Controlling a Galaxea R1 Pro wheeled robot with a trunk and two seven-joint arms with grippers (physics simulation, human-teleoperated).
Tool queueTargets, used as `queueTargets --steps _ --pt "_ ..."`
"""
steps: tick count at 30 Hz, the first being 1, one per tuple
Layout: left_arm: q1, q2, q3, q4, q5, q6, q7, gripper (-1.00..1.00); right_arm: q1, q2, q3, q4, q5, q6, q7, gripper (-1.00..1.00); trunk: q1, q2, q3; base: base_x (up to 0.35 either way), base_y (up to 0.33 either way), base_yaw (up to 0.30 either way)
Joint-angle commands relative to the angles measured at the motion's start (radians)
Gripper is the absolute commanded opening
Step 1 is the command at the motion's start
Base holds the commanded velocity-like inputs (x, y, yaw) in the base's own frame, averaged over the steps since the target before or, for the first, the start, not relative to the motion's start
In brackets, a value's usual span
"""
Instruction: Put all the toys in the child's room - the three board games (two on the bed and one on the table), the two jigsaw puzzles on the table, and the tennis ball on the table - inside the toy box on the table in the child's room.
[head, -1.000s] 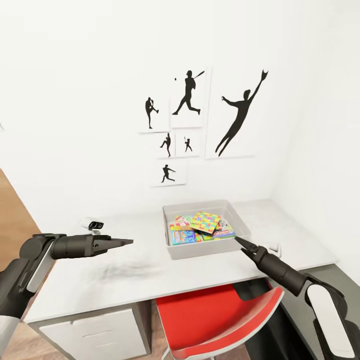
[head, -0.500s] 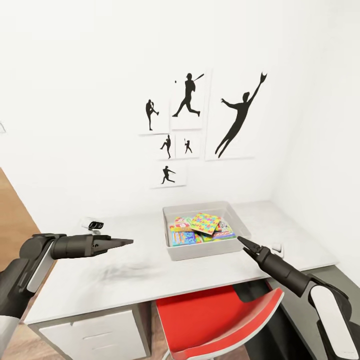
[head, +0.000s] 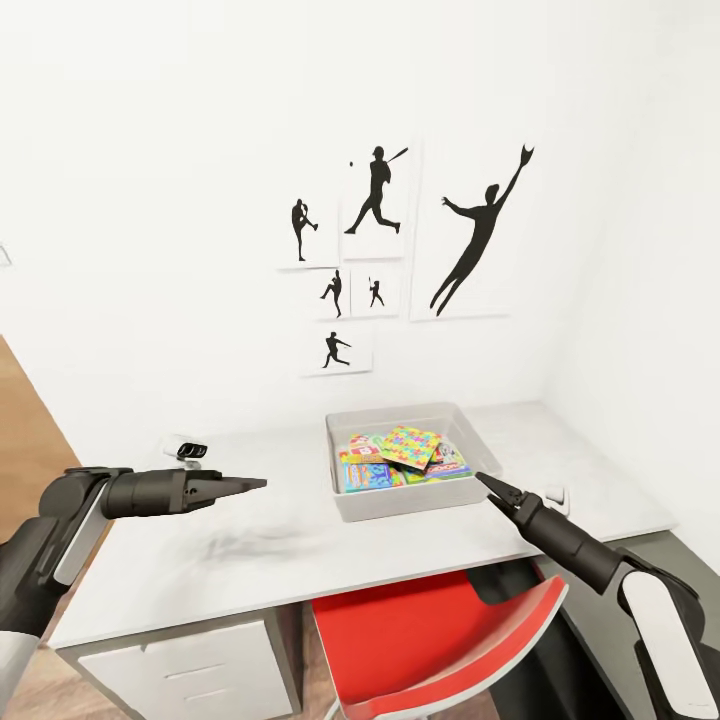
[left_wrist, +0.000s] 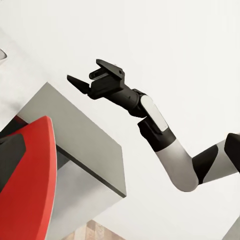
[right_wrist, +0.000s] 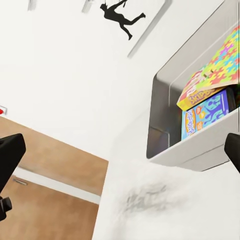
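The light-grey toy box (head: 400, 498) stands on the table (head: 250, 555) under the baseball silhouettes. Inside it a jigsaw puzzle (head: 410, 446) lies on top of board games: the SKIP BO box (head: 360, 442), a light-blue one (head: 368, 476) and the Monopoly box (head: 452, 464). My right gripper (head: 482, 482) hovers open and empty just off the box's front right corner. Over the bare tabletop to the box's left, my left gripper (head: 255, 484) is open and empty. The right wrist view looks into the toy box (right_wrist: 165, 100) at the puzzle (right_wrist: 225, 60). The tennis ball and bed are out of view.
A red chair (head: 430, 630) is tucked under the table's front edge. A small white-and-black camera (head: 188, 448) sits on my left arm, and a small white one sits on my right arm. White drawers (head: 190, 670) sit lower left; a lower dark-grey desk (head: 650, 550) adjoins at the right.
My right gripper has edged slightly to the right beside the toy box. The left arm and the toys have not moved.
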Motion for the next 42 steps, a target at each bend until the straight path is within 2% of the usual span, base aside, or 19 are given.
queueTargets --steps 1,14,24,42 --pt "-0.001 0.001 -0.002 0.000 0.002 0.011 -0.003 1.00 -0.001 0.000 -0.002 0.000 0.002 0.006 0.004 1.00 0.001 -0.002 -0.002 0.000 0.000 0.000" --pt "-0.001 0.000 -0.002 0.000 0.002 0.011 -0.003 1.00 -0.001 0.001 -0.005 0.000 0.002 0.006 0.004 1.00 0.001 -0.002 -0.001 0.000 0.002 -0.031" --pt "-0.001 0.000 -0.003 0.000 0.003 0.011 -0.001 1.00 -0.001 0.001 -0.005 0.001 0.002 0.007 0.005 1.00 0.001 -0.002 0.005 -0.070 0.137 -0.228" --pt "-0.001 0.001 -0.002 0.000 0.003 0.011 -0.003 1.00 -0.001 0.000 -0.006 0.002 0.000 0.009 0.010 1.00 0.001 -0.002 0.023 -0.217 0.193 -0.244"
